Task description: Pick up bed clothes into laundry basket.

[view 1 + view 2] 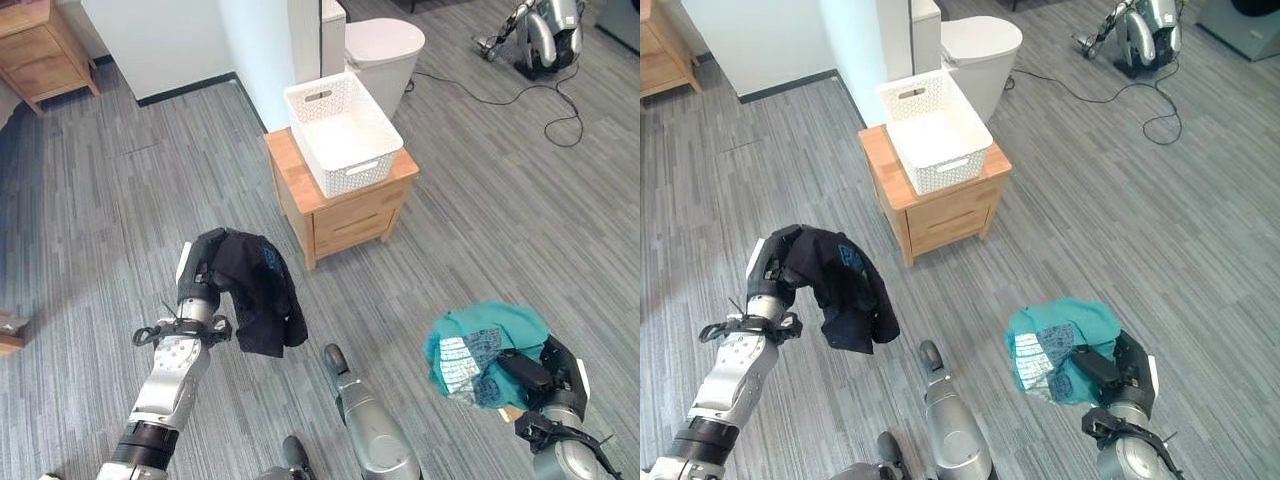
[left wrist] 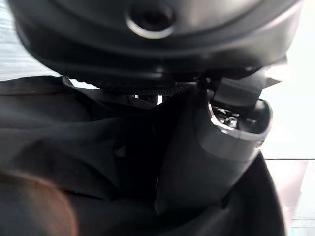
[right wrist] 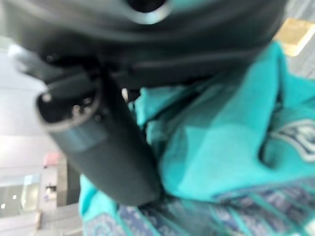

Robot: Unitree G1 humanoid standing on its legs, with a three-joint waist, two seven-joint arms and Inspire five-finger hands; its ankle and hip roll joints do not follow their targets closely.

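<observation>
The robot's left hand (image 1: pixel 205 262) was raised in front of it with its fingers curled into a black garment (image 1: pixel 258 292), which draped over and hung down from those fingers so that the loose end dangled clear of the grey floor (image 1: pixel 120 200); in its own wrist view the thumb (image 2: pixel 216 147) pressed into dark folds of that cloth, which looked like a firm pinch meant to keep the piece from sliding off in transit. The right hand (image 1: pixel 1118 372) was likewise clamped on a teal garment (image 1: pixel 1060 335), bunched up over the fingertips, with a patterned patch showing on the side nearer the other hand; the right wrist view showed the thumb (image 3: pixel 106 147) bearing against the teal folds. Both pieces were held off the floor, apparently for carrying. The white laundry basket (image 1: pixel 372 168) stood empty on a small wooden cabinet (image 1: pixel 340 215) well beyond both sets of fingertips, so neither garment had yet been dropped in.
</observation>
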